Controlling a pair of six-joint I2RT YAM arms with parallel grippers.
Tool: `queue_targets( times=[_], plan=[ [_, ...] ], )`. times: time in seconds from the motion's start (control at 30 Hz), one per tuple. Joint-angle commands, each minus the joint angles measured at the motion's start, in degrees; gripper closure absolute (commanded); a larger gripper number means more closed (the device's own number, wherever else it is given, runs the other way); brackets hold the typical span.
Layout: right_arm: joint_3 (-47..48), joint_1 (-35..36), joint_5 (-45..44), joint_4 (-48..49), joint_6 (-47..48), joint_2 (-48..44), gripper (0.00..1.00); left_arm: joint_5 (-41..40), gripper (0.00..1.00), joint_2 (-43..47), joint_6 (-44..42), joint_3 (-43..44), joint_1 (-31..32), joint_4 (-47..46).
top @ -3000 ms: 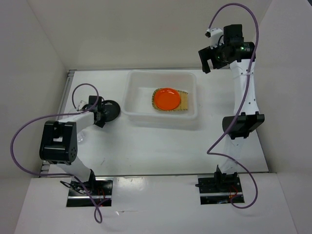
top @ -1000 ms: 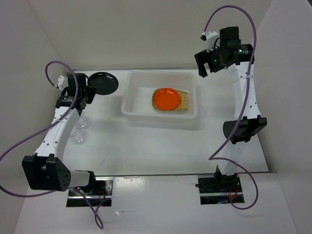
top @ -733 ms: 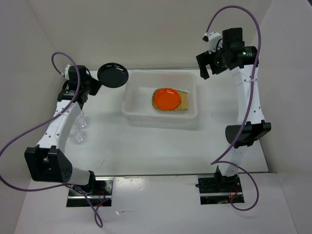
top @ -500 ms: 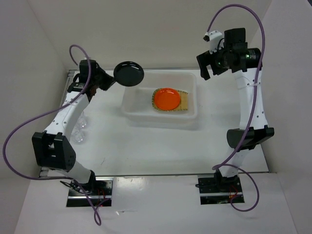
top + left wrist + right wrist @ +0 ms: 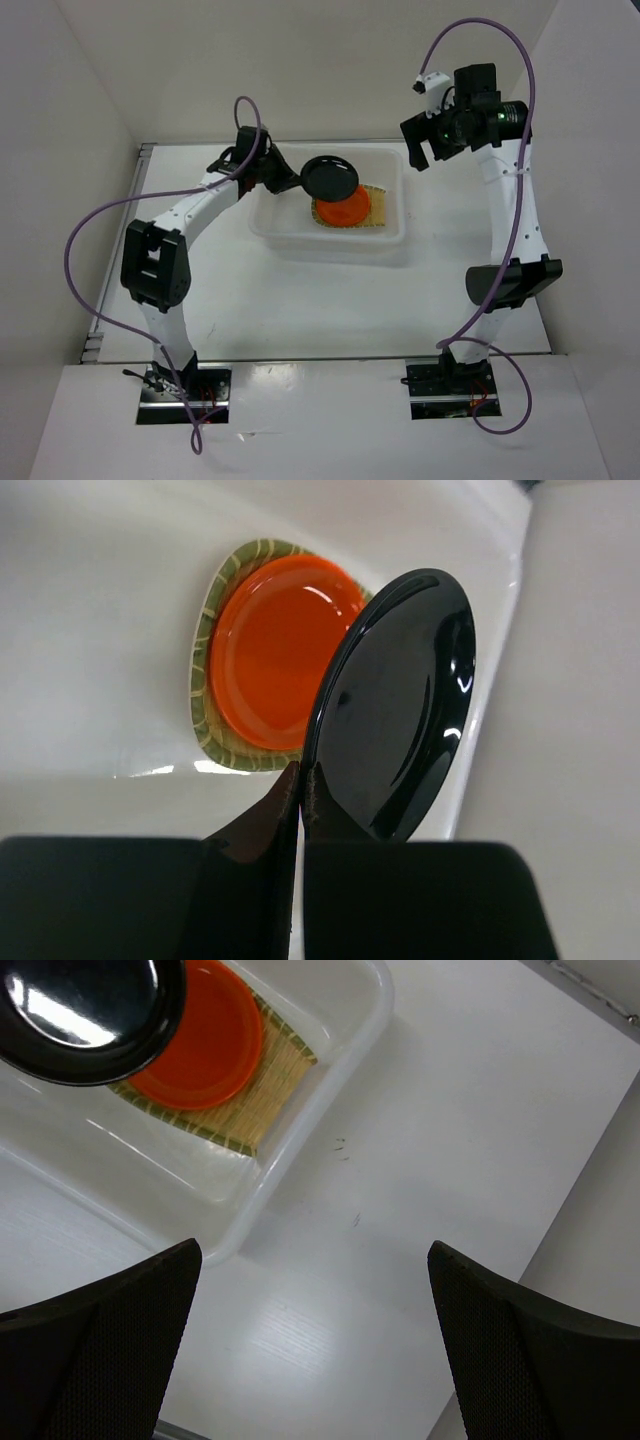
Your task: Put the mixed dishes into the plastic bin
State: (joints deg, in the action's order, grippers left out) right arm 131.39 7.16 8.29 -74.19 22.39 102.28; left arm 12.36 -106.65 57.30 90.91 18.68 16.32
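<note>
The plastic bin [image 5: 330,242] stands at the table's middle back. Inside it the orange plate [image 5: 350,211] rests on the bamboo tray [image 5: 381,205]. My left gripper [image 5: 291,181] reaches over the bin's left wall, shut on the rim of the black plate [image 5: 331,178]. The black plate hangs tilted above the orange one and hides part of it. In the left wrist view the fingers [image 5: 270,815] pinch the black plate's [image 5: 400,695] edge, with the orange plate [image 5: 270,655] and tray [image 5: 204,685] below. My right gripper [image 5: 423,142] hovers open and empty, high by the bin's back right corner.
In the right wrist view the wide-apart fingers [image 5: 110,1335] frame bare white table to the right of the bin's rim [image 5: 335,1095]. White walls close in the table at the back and both sides. The left arm's elbow [image 5: 152,265] hangs over the table's left part.
My left arm has swung right, carrying the black plate from the table's left side to above the bin and the orange plate. The right arm has barely shifted.
</note>
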Motion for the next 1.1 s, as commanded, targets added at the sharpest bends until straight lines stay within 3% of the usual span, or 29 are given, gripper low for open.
queue_targets(
  times=[0.0,0.4,0.83,0.9,0.93,1.07],
  plan=[
    [-2.27,0.40,-0.38,0.19,-0.07,-3.67,0.02,2.14,1.00,-2.76,-1.92,4.27,1.27,-1.37],
    [-4.65,0.40,-2.14,0.19,-0.07,-5.25,0.02,3.81,1.00,-16.12,-2.37,12.45,3.47,1.87],
    [-5.80,0.40,-2.15,0.19,0.46,-5.78,0.02,1.97,0.99,-18.77,-2.37,14.20,3.47,3.81],
    [-5.80,0.40,-2.14,0.19,0.98,-5.78,0.02,1.44,0.91,-18.77,-2.37,14.73,3.47,4.43],
    [-5.80,0.40,-1.53,0.19,0.99,-5.78,0.02,1.44,0.77,-18.77,-2.37,14.73,3.47,4.43],
    [-5.80,0.40,-1.00,0.19,0.99,-5.25,0.02,1.97,0.40,-18.25,-2.37,16.05,3.47,5.04]
  ],
)
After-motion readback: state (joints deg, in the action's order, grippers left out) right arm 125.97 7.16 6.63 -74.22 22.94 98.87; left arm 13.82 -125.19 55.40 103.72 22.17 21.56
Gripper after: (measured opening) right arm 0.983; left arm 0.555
